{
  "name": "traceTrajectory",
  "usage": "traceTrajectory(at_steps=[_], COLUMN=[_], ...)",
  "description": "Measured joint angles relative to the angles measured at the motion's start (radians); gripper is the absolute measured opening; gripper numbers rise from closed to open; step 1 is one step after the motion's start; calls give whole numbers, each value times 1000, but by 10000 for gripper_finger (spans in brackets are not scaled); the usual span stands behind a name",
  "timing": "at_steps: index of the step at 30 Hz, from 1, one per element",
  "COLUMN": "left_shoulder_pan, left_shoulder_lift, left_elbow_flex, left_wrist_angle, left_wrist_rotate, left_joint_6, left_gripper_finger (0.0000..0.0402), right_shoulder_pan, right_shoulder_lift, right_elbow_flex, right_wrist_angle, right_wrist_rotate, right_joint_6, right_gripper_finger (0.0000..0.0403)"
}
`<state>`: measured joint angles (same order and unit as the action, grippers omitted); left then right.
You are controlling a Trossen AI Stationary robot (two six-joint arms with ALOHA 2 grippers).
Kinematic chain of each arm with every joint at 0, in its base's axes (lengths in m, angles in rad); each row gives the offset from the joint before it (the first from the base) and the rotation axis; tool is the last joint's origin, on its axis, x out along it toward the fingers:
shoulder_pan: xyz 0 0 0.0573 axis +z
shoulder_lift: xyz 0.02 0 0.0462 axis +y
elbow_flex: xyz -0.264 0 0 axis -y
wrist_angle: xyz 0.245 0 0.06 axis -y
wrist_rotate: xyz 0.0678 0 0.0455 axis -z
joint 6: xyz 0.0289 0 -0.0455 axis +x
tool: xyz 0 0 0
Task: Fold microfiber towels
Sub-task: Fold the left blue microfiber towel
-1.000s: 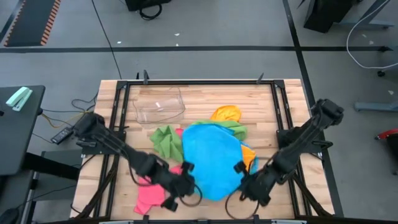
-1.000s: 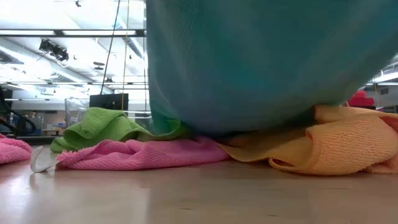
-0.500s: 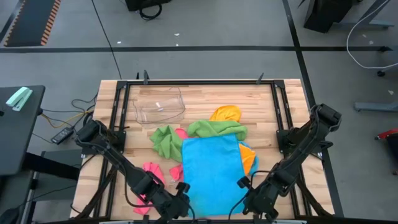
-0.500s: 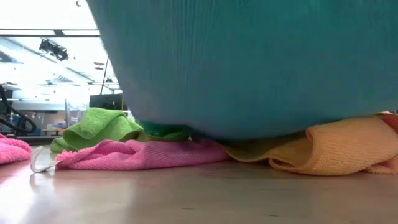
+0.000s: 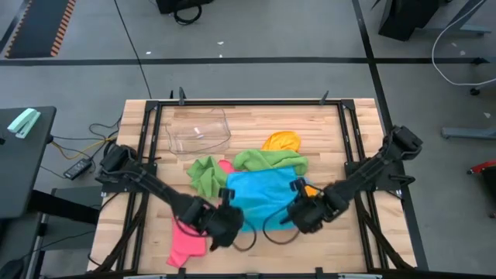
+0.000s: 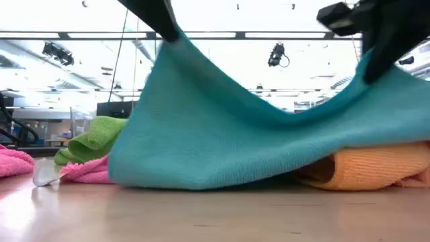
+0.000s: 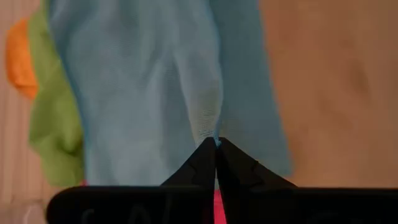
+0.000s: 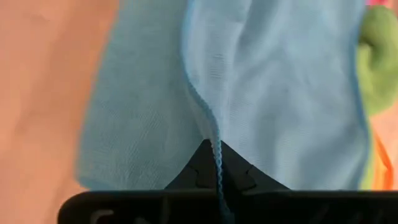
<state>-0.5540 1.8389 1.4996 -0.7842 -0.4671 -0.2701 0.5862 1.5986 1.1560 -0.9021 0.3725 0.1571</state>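
- My left end effector (image 5: 229, 211) is pinched closed on one near corner of the blue towel (image 5: 262, 198); in my left wrist view the two fingers (image 7: 202, 165) meet at a point with the blue edge caught between them.
- My right end effector (image 5: 298, 209) is closed the same way on the other near corner of the blue towel; in my right wrist view the towel's hem (image 8: 214, 149) runs down into the seam between the fingers (image 8: 231, 163).
- The blue towel hangs between the two grips. In the low view it sags in the middle, high at both held corners, and its lower edge rests on the table (image 6: 215, 215).
- The blue towel is my landmark. Behind it, touching its far edge, lies a green towel (image 5: 267, 160), and beyond that an orange towel (image 5: 281, 141).
- A second green towel (image 5: 205, 176) is bunched just beside the blue towel's far left corner.
- A pink towel (image 5: 186, 244) lies on the table on the blue towel's near left, under my left arm.
- More orange cloth (image 6: 376, 168) shows under the blue towel's right side in the low view, pressed against it.
- The clear plastic tub (image 5: 198, 130) stands well apart from the blue towel, toward the far left of the table. I see no towel inside it; only the wood shows through its walls.
- All the towels lie on the table outside the tub.
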Motion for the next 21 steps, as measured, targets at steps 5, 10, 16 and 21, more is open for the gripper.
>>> traceTrajectory(at_steps=[5, 10, 16, 21], left_shoulder_pan=[61, 107, 151, 174], left_shoulder_lift=[1, 2, 2, 2], left_elbow_flex=[-61, -117, -159, -162], left_wrist_angle=[-11, -12, -24, -40], left_wrist_rotate=[-5, -13, -27, -26], left_joint_6=[-6, -9, -23, -1], left_gripper_finger=[14, 7, 25, 10], right_shoulder_pan=[-91, -175, -263, -309], right_shoulder_lift=[-1, -1, -1, -1], right_elbow_flex=[-7, -36, -64, -62], right_wrist_angle=[-62, -64, -39, -23], right_wrist_rotate=[27, 27, 29, 29], right_joint_6=[-27, -93, -152, -197], right_gripper_finger=[0, 0, 0, 4])
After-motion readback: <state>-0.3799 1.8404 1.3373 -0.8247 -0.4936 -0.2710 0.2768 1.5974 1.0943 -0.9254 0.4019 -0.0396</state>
